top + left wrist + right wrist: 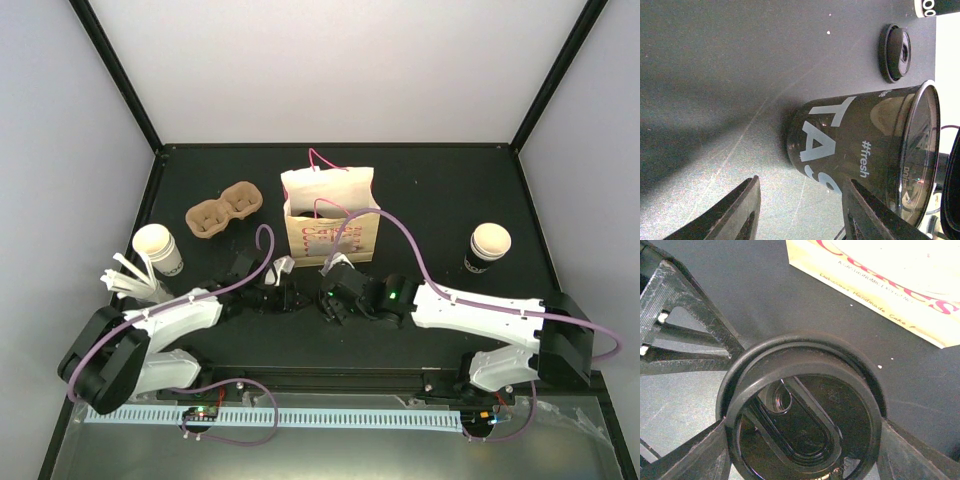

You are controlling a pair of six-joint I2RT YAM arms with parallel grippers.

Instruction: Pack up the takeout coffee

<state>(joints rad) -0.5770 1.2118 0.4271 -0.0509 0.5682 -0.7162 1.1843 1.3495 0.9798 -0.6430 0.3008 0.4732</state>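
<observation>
A black paper cup [850,145] with white lettering stands between my grippers, a black lid [800,405] on its top. My right gripper [802,430] is shut on that lid from above; in the top view it [337,290] covers the cup. My left gripper [802,182] is open at the cup's base, with one finger [865,210] next to the cup wall. In the top view it [283,292] is left of the cup. Two lidded cups with cream-white tops stand at the left [156,246] and the right [489,245]. The brown pulp tray [225,212] lies empty at the back left.
A cream paper bag [330,215] with pink handles stands open behind the grippers, and its base shows in the right wrist view [880,285]. A loose black lid [895,52] lies on the table beyond the cup. White sticks [128,278] lie by the left cup.
</observation>
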